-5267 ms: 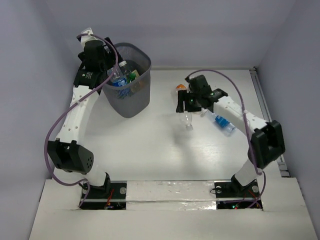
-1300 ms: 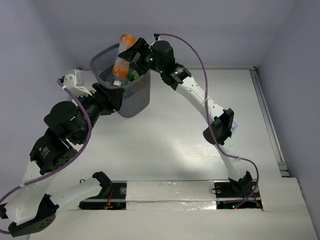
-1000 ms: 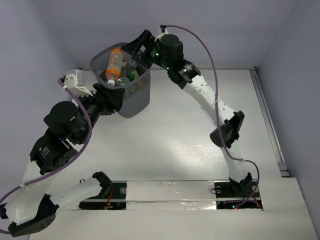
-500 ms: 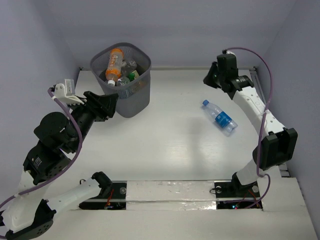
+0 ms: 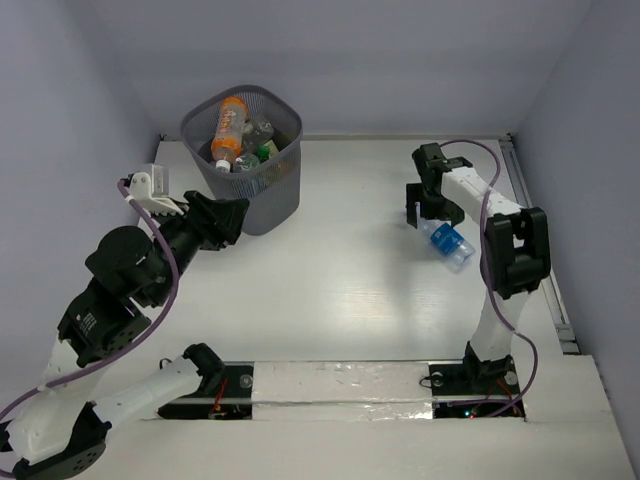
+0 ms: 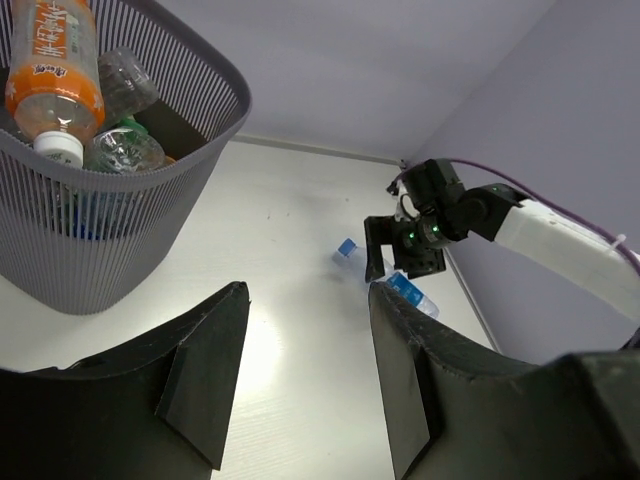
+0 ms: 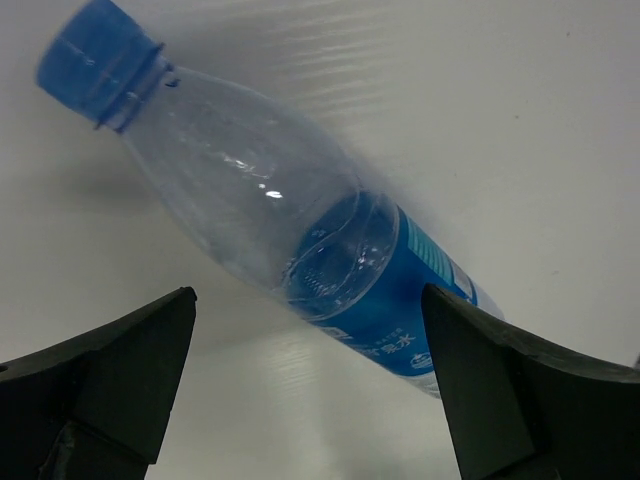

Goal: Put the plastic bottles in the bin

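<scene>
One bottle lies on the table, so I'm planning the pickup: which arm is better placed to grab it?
Right. The right gripper hangs open directly over the blue-labelled bottle. The left gripper sits beside the bin, far across the table.

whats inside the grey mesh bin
In the bin, an orange bottle lies on top beside a clear bottle, green plastic showing below. Anything deeper is covered.
</scene>
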`<state>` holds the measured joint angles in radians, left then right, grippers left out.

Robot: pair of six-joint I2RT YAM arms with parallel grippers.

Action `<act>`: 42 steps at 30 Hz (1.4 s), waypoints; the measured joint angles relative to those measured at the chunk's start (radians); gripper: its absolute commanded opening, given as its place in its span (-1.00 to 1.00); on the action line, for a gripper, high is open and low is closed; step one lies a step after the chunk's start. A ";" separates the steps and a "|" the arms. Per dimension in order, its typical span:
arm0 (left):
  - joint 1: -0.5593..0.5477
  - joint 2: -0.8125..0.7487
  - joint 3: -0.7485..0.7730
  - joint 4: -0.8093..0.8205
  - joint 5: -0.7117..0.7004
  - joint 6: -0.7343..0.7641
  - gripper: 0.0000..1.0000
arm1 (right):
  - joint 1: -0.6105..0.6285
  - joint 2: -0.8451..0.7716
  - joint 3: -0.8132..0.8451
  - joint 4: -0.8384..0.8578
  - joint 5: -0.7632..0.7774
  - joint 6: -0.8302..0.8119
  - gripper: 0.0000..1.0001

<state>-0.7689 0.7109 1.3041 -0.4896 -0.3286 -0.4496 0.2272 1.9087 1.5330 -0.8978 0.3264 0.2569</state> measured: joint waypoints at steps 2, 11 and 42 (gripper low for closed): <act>0.000 -0.010 -0.002 -0.001 0.002 0.000 -0.05 | -0.006 0.027 0.005 -0.016 0.010 -0.027 0.99; 0.000 -0.026 -0.002 -0.002 -0.001 0.001 -0.05 | -0.014 0.159 0.054 -0.038 -0.047 -0.097 0.35; 0.000 0.110 0.092 0.050 -0.071 0.109 -0.06 | 0.407 0.304 1.086 0.569 -0.367 0.374 0.29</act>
<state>-0.7689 0.8211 1.3964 -0.4393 -0.3996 -0.3408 0.6342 2.2127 2.6186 -0.3290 -0.0402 0.6312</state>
